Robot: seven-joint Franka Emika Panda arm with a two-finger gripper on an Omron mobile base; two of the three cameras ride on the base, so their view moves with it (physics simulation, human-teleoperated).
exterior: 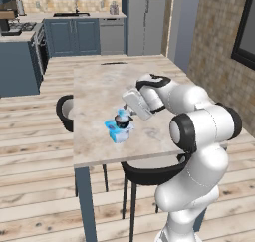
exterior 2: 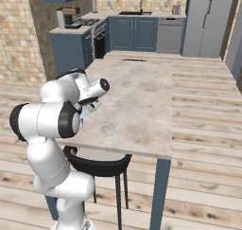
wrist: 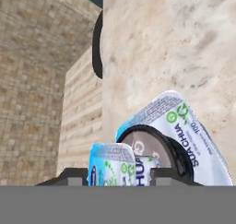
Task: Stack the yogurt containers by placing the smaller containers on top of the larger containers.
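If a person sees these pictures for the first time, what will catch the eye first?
First, the big white arm bending over the near part of the marble table. Under its gripper sits a small stack: a dark round cup resting on a flat light-blue rectangular tub, with a tiny light-blue cup between the finger tips in the hand view. Behind, there is a blue kitchen and a black chair beside the table.

Light-blue tub (wrist: 193,140) w/ white-and-blue printed top (green logo); black cup (wrist: 152,149), pale grey top; tiny light-blue cup (wrist: 110,165); beige marbled table (exterior: 94,86).
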